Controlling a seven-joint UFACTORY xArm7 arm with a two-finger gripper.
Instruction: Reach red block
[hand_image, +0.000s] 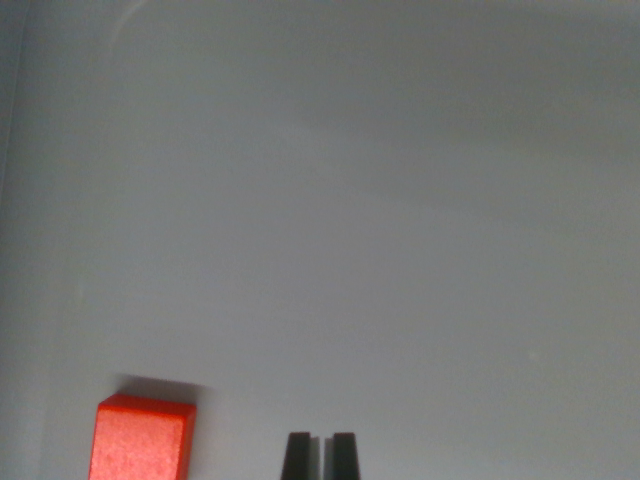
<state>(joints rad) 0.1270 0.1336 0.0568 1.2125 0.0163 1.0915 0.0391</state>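
Note:
The red block (140, 438) lies on a pale grey surface at the bottom of the wrist view's left side, its lower part cut off by the frame edge. My gripper (320, 455) shows only as two dark fingertips at the bottom centre, standing close together with a thin slit between them and nothing held. The block sits to the left of the fingertips, apart from them by roughly a block's width.
The pale grey surface (380, 220) fills nearly the whole view. A faint vertical edge (12, 200) runs down the far left side.

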